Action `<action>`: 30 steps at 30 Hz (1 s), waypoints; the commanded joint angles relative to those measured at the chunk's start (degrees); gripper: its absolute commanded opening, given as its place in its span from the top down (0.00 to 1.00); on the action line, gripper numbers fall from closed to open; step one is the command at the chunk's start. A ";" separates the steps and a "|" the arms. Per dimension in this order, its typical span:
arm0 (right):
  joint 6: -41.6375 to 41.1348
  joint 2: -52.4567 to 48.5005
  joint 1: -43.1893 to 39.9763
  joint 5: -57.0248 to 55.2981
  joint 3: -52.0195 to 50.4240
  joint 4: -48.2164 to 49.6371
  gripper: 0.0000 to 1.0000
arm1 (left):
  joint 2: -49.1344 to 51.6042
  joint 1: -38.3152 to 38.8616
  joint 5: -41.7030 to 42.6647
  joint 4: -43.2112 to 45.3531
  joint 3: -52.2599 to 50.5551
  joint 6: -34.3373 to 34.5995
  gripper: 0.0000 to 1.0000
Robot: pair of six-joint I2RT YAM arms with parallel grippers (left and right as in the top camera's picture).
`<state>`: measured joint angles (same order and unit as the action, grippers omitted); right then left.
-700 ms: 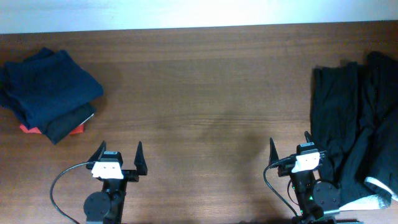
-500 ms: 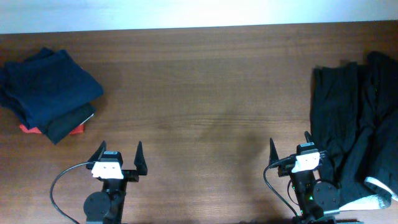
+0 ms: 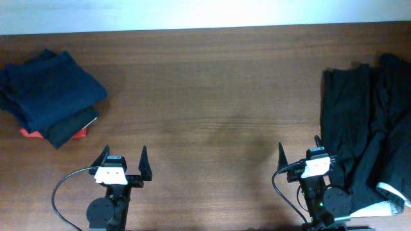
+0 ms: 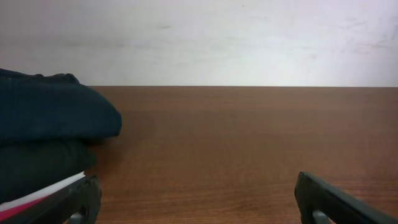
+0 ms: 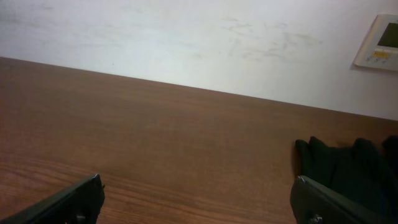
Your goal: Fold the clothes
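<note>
A heap of unfolded black clothes lies at the table's right edge; its near edge shows in the right wrist view. A stack of folded clothes, navy on top with black and red beneath, sits at the far left and shows in the left wrist view. My left gripper is open and empty near the front edge, right of the stack; its fingers show in the left wrist view. My right gripper is open and empty beside the black heap; its fingers show in the right wrist view.
The brown wooden table stretches between the two piles. A white wall runs behind its far edge. A white wall panel shows at the upper right of the right wrist view.
</note>
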<state>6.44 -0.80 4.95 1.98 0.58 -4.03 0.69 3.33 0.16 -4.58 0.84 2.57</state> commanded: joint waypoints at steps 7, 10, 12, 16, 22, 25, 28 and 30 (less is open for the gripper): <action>0.20 0.44 0.33 0.50 -0.26 -0.24 0.01 | -0.35 0.04 0.20 -0.17 -0.31 -0.87 0.01; 0.20 0.44 0.33 0.50 -0.26 -0.24 0.01 | -0.35 0.04 0.20 -0.17 -0.31 -0.87 0.01; 0.20 0.44 0.33 0.50 -0.26 -0.24 0.01 | -0.35 0.04 0.20 -0.17 -0.31 -0.87 0.01; 0.20 0.44 0.33 0.50 -0.26 -0.24 0.01 | -0.35 0.04 0.20 -0.17 -0.31 -0.87 0.01; 0.20 0.44 0.28 0.00 -0.26 -0.26 0.01 | -0.35 0.04 0.00 -0.17 -0.31 -0.87 0.01; 0.17 0.44 0.28 0.79 -0.26 -0.07 0.01 | -0.35 0.00 0.04 -0.13 -0.31 -0.85 0.01; 0.13 0.44 0.28 0.74 1.03 -0.59 0.01 | -0.28 0.00 0.07 -0.24 0.44 -0.83 0.01; -1.05 0.33 0.28 -0.26 2.29 -1.57 0.01 | 0.37 0.00 0.90 -0.39 1.77 -0.63 0.01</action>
<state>6.46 -0.80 4.93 1.98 0.64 -4.23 0.69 3.33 0.16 -4.60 0.86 2.57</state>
